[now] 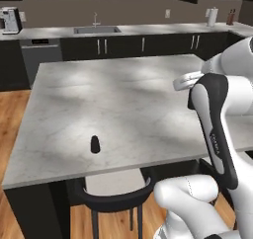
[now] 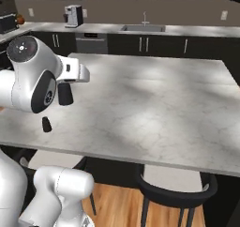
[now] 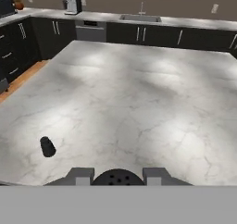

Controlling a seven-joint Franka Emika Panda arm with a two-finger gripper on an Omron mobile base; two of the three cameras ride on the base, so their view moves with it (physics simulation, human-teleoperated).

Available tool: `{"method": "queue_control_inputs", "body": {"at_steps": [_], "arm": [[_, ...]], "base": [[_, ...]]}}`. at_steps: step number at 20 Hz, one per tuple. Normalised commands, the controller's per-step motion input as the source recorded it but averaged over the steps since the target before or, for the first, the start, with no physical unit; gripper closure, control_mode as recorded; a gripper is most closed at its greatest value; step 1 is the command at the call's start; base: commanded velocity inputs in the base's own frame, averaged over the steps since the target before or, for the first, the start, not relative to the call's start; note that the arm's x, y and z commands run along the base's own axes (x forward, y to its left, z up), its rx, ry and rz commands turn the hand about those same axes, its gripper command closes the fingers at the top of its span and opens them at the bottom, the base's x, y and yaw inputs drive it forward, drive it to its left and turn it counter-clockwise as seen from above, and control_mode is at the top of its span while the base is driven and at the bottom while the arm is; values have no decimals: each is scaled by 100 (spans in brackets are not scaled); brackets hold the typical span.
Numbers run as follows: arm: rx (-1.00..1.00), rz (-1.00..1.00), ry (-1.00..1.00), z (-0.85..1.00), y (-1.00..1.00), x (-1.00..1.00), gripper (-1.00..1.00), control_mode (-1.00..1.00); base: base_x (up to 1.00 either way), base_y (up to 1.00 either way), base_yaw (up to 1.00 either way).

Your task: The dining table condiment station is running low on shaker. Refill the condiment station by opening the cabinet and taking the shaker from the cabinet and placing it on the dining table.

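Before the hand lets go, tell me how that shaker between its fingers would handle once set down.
The shaker looks rigid with a rounded perforated top, so probably light. On the smooth marble dining table it may slide easily, and roll if tipped.

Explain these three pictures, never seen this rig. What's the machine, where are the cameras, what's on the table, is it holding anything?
It is a white robot arm on a base that drives, in a rendered kitchen. Two pictures come from cameras on the base, behind the arm to its left and right, looking forward over it. The third comes from a camera on the hand, looking along the end effector, the two-finger grasping part.

In front is the dining table, with a marble top. One small dark shaker stands upright near the table's near edge. Behind is a counter with a sink.

In the hand view a round dark perforated top sits between the two fingers: that looks like a held shaker, gripped above the table and not yet set down.
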Motion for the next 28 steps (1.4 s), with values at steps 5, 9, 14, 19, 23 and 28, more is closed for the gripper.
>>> {"method": "queue_control_inputs", "body": {"at_steps": [5, 9, 14, 19, 23, 28], "arm": [[0, -1, 0, 0, 2, 2, 100, -100], [0, 0, -8, -14, 0, 0, 100, -100], [0, 25, 0, -59, 2, 21, 100, -100], [2, 49, 3, -58, 19, 45, 100, -100], [0, 55, 10, -44, 39, 50, 100, -100], [0, 49, 6, -44, 56, 56, 100, -100]], "base": [[28, 36, -17], [0, 0, 0], [0, 0, 0], [0, 0, 0], [0, 0, 0], [0, 0, 0]]}}
